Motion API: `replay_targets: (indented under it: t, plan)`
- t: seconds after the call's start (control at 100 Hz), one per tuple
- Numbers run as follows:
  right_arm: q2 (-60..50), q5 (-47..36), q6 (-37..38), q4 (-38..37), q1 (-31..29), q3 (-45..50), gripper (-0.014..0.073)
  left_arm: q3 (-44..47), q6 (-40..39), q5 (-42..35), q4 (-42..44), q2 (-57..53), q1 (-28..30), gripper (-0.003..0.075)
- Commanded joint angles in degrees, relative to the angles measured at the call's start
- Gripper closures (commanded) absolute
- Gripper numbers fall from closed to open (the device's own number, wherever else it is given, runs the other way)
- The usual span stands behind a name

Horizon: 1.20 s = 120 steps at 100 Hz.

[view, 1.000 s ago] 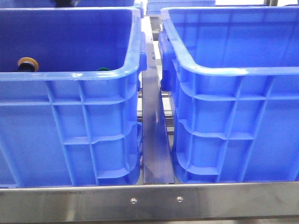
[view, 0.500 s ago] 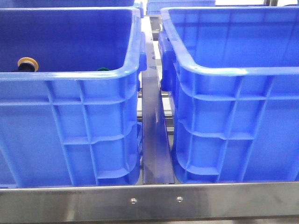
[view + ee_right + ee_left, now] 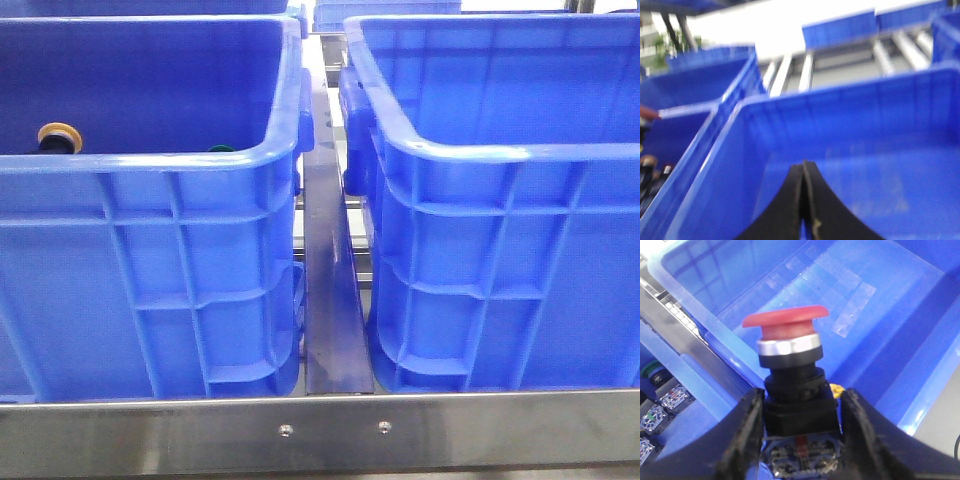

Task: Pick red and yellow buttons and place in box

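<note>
My left gripper (image 3: 802,396) is shut on the black body of the red button (image 3: 786,321), cap pointing away from the wrist. It holds the button above the bare floor of a blue box (image 3: 850,305). A small yellow bit (image 3: 836,388) shows just behind the button's body; I cannot tell what it is. In the front view the yellow-orange button (image 3: 60,137) lies inside the left blue crate (image 3: 150,170). The right blue box (image 3: 480,150) stands beside it. My right gripper (image 3: 803,165) is shut and empty over a blue box (image 3: 865,165). Neither gripper shows in the front view.
A green-capped button (image 3: 222,149) peeks over the left crate's near rim. More button units, one with a green cap (image 3: 650,369), lie in the neighbouring crate in the left wrist view. A metal rail (image 3: 335,300) runs between the crates, and a steel edge (image 3: 330,430) crosses the front.
</note>
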Motion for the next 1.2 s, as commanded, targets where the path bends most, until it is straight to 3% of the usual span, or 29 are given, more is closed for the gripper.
replay_targets:
  t: [0.0, 0.12, 0.33, 0.45, 0.57, 0.67, 0.82, 1.07, 1.19]
  plan:
    - [7.2, 7.3, 0.2, 3.7, -0.2, -8.2, 0.0662, -1.9, 0.1, -4.3, 0.6, -2.3, -0.5, 0.0741]
    - [16.0, 16.6, 0.2, 10.9, -0.2, -14.8, 0.0662, -1.9, 0.1, -4.3, 0.6, -2.3, -0.5, 0.0741]
    - [24.0, 16.8, -3.7, 16.7, -0.2, -16.4, 0.0634, -1.9, 0.1, -4.3, 0.6, -2.3, -0.5, 0.0741]
    - [27.1, 16.0, -4.4, 21.3, -0.2, -16.4, 0.0456, -1.9, 0.1, -4.3, 0.6, -2.3, -0.5, 0.0741]
    - [29.3, 14.0, -4.5, 25.5, -0.2, -16.4, 0.0173, -1.9, 0.1, -4.3, 0.6, -2.3, -0.5, 0.0741]
    - [30.8, 11.9, -5.1, 29.4, -0.2, -16.4, 0.0046, -1.9, 0.1, -4.3, 0.6, -2.3, -0.5, 0.0741]
    - [35.2, 10.5, -13.7, 40.6, -0.2, -16.4, 0.0046, -1.9, 0.1, -4.3, 0.6, -2.3, -0.5, 0.0741]
    - [46.0, 11.7, -38.9, 68.6, 0.0, -17.0, 0.0046, -1.9, 0.1, -4.3, 0.6, -2.3, -0.5, 0.0741]
    - [50.6, 14.5, -44.8, 75.0, 0.0, -18.7, 0.0046, -1.9, 0.1, -4.3, 0.6, -2.3, -0.5, 0.0741]
